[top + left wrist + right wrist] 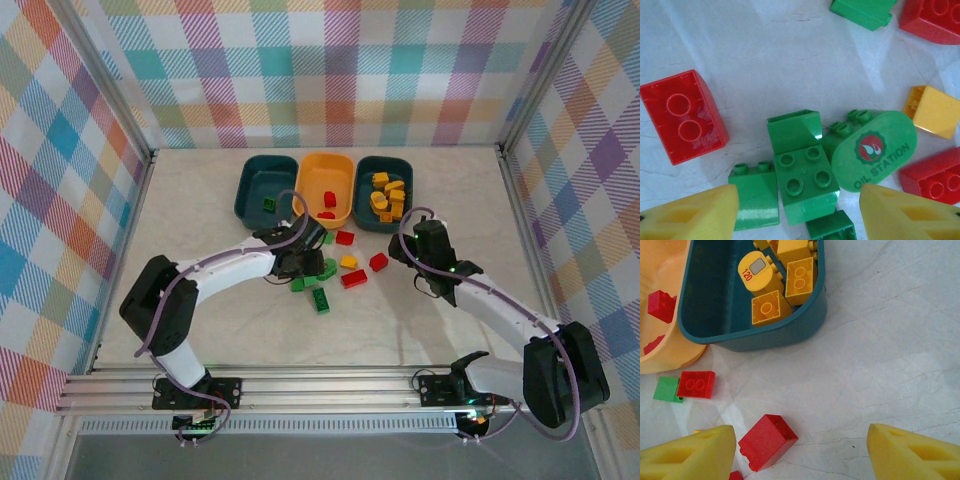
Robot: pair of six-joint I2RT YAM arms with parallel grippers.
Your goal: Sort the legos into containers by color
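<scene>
My left gripper (308, 266) (799, 215) hangs open over a cluster of green legos. A four-stud green brick (805, 182) lies between its yellow fingertips (690, 212), beside a sloped green brick (756, 192) and a green "OIL STATION" piece (875, 150). My right gripper (408, 243) (800, 455) is open over bare table, with a red brick (767, 441) close to its left fingertip. Three containers stand in a row at the back. The left teal tub (250, 190) holds a green brick. The yellow-orange tub (325, 172) (665, 352) holds red bricks. The right teal tub (408, 190) (765, 337) holds yellow bricks.
Loose red bricks (345, 238) (378, 262) (353, 278), a yellow one (349, 261) and green ones (320, 298) lie between the grippers. A red brick (684, 116) sits left of the green cluster. Checkered walls enclose the table.
</scene>
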